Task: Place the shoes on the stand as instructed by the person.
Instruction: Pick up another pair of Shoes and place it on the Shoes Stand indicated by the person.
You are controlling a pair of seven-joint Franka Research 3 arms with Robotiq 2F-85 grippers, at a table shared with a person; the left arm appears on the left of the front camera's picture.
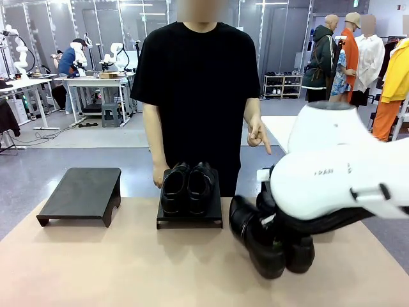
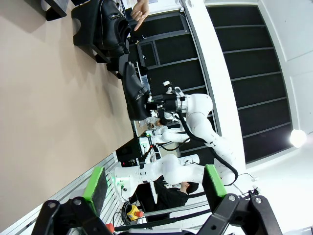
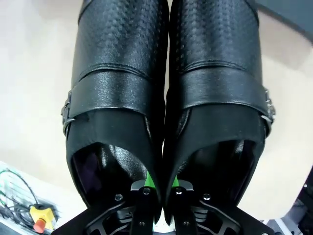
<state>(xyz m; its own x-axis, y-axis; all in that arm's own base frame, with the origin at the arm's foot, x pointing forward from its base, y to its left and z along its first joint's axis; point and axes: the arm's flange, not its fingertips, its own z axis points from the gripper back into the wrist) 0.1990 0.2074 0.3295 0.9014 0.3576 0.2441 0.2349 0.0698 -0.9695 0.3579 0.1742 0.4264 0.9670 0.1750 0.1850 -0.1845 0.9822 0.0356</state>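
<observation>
Sitting inside the shoes, right fingers pinch adjoining walls.

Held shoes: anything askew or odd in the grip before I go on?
Nothing damaged. The right gripper pinches the held shoes by their two inner walls, sides pressed together and even in the wrist view. In the front view they hang tilted rather than flat over the table, beside the stand carrying the other pair.

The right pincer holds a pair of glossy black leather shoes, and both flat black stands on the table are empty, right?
Not both: the front view shows the middle black stand carrying another pair of glossy black shoes; the left black stand is empty. The right pincer does hold the second pair.
</observation>
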